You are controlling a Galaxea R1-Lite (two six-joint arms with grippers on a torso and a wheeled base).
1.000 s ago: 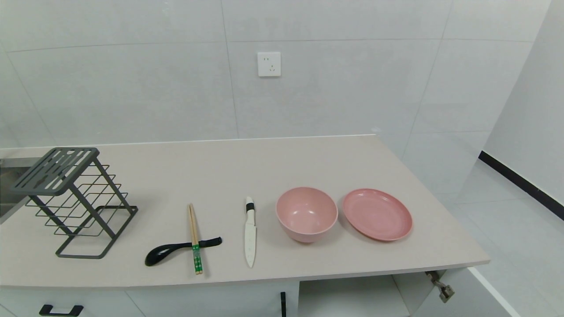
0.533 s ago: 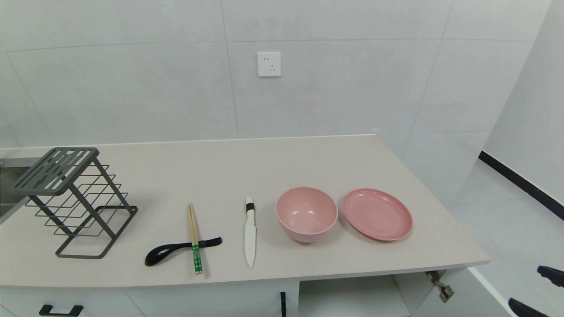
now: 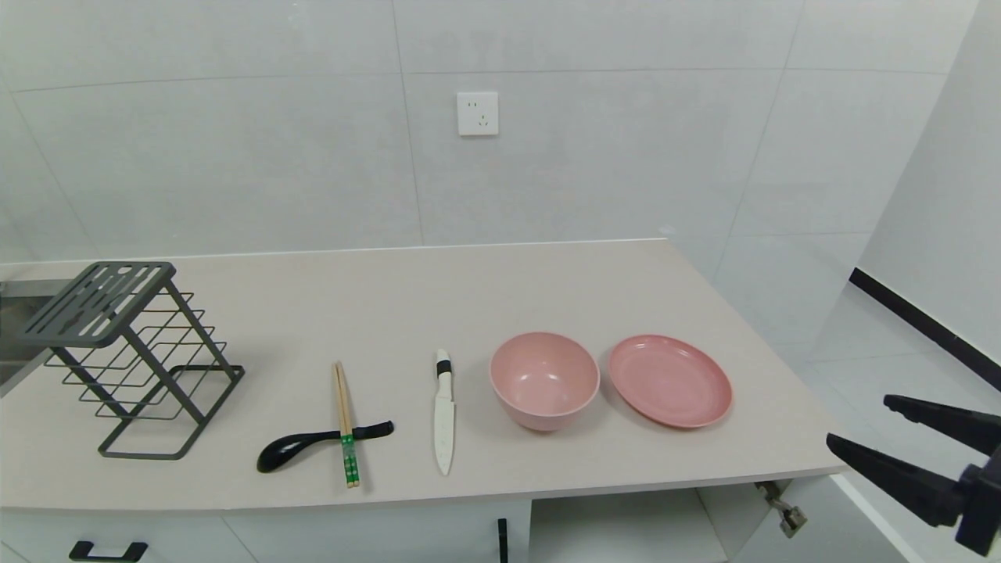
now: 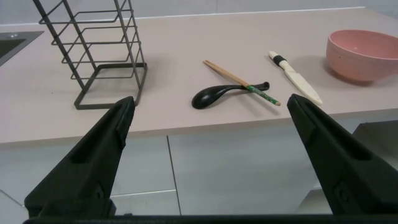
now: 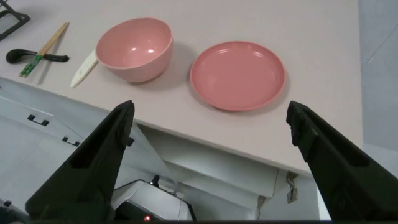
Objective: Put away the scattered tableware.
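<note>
On the beige counter lie a pink plate [image 3: 669, 380] [image 5: 237, 74], a pink bowl [image 3: 544, 378] [image 5: 133, 48] [image 4: 364, 54], a white knife [image 3: 443, 410] [image 4: 295, 85] [image 5: 83, 68], a pair of chopsticks [image 3: 345, 421] [image 4: 240, 81] [image 5: 43, 48] and a black spoon [image 3: 313, 445] [image 4: 221, 94] [image 5: 28, 56]; the chopsticks cross the spoon's handle. My right gripper [image 3: 860, 426] [image 5: 208, 111] stands open off the counter's right end, below and right of the plate. Held low before the counter's front edge, my left gripper [image 4: 208, 102] is open and empty.
A dark wire rack [image 3: 129, 352] [image 4: 93, 43] stands at the counter's left. A sink edge [image 3: 12, 293] lies behind it. Below the counter's front are drawers with black handles [image 3: 108, 550] and an open cabinet [image 3: 626, 528] with a hinged door [image 3: 782, 508].
My right gripper has risen into the head view at the lower right, moving up and left toward the counter's corner. The tableware has not moved.
</note>
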